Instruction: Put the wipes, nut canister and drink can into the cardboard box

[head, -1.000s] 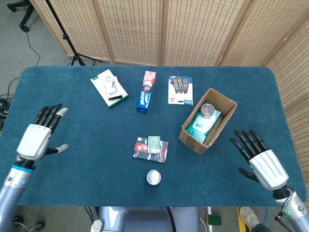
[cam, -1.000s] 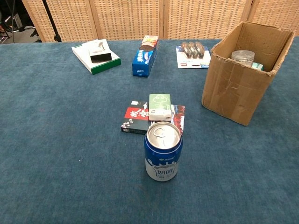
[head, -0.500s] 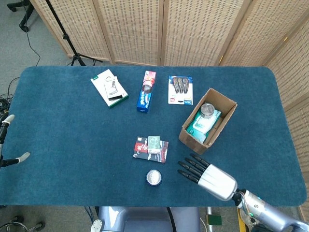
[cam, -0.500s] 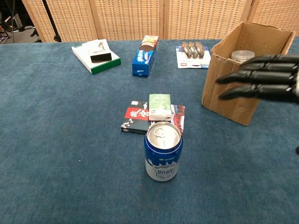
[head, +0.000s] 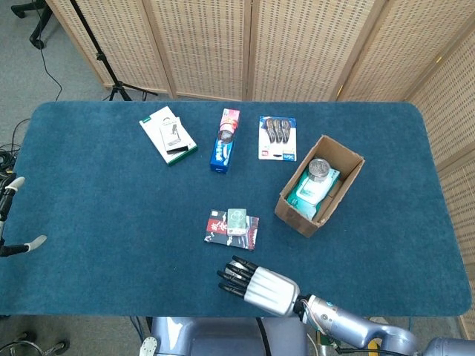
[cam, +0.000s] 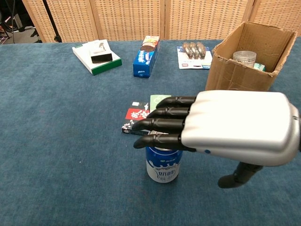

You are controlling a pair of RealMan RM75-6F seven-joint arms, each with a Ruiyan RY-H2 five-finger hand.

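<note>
Head view high, looking down over whole table (head: 89, 222), chest view low, close, both sharing cardboard box (head: 320, 185)

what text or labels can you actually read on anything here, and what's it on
Little text reads clearly enough to quote.
Blue and white drink can: dark blue characters on its side, which look like 奶啤.
Blue snack box: white brand lettering, too small to read.
Black and red flat packet: small white print, unreadable.
White and green flat box: no print legible.
Carded pack of metal items: print too small.
Brown cardboard box: no print visible.
</note>
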